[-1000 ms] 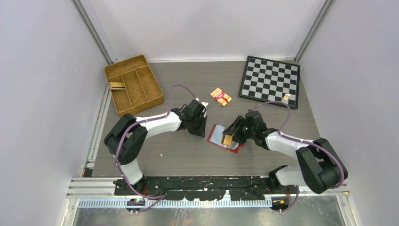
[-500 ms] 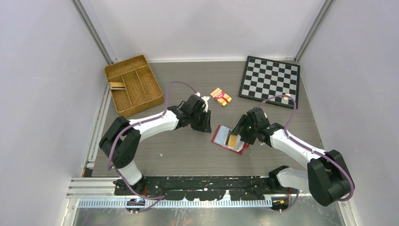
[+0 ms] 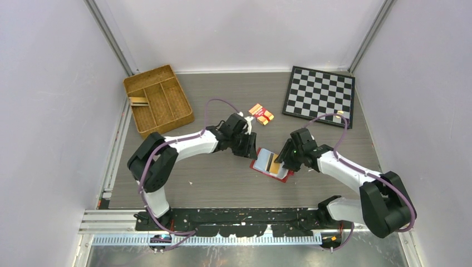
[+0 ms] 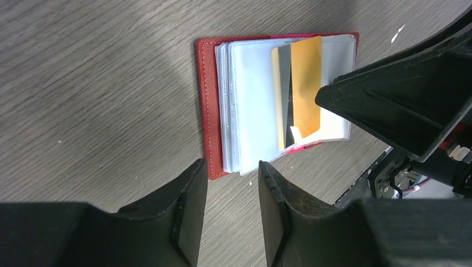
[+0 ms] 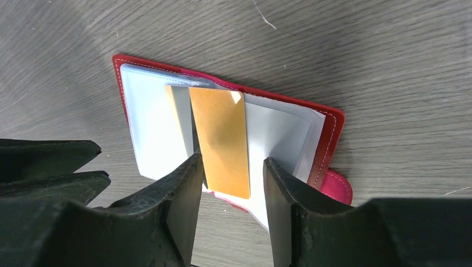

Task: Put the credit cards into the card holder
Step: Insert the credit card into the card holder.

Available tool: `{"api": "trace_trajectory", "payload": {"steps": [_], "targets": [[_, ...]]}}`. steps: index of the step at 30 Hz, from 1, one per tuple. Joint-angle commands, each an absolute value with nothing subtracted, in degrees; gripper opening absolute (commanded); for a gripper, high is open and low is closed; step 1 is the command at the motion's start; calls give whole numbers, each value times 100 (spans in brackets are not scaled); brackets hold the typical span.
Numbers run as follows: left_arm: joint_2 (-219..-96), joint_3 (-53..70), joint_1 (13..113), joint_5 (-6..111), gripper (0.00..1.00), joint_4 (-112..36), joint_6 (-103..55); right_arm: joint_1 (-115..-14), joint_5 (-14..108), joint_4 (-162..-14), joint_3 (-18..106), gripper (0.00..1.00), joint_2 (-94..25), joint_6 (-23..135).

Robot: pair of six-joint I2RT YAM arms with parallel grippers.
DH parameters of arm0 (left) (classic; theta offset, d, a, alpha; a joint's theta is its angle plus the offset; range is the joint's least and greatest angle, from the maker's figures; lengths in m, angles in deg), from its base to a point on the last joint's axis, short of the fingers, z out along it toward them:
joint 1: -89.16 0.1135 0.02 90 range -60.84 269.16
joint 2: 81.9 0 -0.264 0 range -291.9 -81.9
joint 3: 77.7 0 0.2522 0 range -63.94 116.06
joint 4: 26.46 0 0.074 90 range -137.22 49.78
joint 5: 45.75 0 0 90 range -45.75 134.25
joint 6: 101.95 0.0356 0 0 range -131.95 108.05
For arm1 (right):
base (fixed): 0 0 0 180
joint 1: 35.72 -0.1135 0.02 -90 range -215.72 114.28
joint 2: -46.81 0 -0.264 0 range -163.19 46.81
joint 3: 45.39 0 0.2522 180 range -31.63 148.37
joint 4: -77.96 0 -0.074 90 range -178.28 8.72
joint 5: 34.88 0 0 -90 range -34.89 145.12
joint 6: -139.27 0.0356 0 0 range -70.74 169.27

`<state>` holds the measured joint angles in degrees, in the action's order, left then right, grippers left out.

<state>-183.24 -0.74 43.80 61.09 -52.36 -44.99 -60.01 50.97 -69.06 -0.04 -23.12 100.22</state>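
The dark-red card holder [image 3: 257, 164] [image 4: 207, 111] [image 5: 328, 139] lies open mid-table, its clear sleeves up and its snap tab [image 5: 337, 187] sticking out. One orange credit card [image 3: 274, 164] [image 4: 305, 83] [image 5: 220, 139] with a dark stripe rests on the sleeves. My right gripper [image 3: 283, 161] [image 5: 231, 186] is open, its fingers [image 5: 186, 194] straddling the card's near end without pinching it. My left gripper [image 3: 248, 148] [image 4: 232, 181] stands open and empty at the holder's opposite edge, just off the leather. Another credit card shows in the wicker tray.
An orange-and-red banded pack [image 3: 261, 114] lies behind the holder. A brown wicker divided tray [image 3: 158, 100] sits at the back left. A chessboard [image 3: 319, 95] with a small piece [image 3: 338, 114] on it is at the back right.
The left gripper moved right to the holder's edge and opened. The right gripper moved a little to the right over the sleeves, and the card now lies flat.
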Motion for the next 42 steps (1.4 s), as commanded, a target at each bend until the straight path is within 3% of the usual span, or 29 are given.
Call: {"api": "trace_trajectory", "payload": {"steps": [1,42], "targets": [[-18463,126,4346,6324,41,-4898,-4530,-6040,5076,-7123,9,49,-2439,10106],[-18710,-385,4328,6564,27,-4374,-4720,-6706,4776,-8218,786,42,-3549,10253]]}}
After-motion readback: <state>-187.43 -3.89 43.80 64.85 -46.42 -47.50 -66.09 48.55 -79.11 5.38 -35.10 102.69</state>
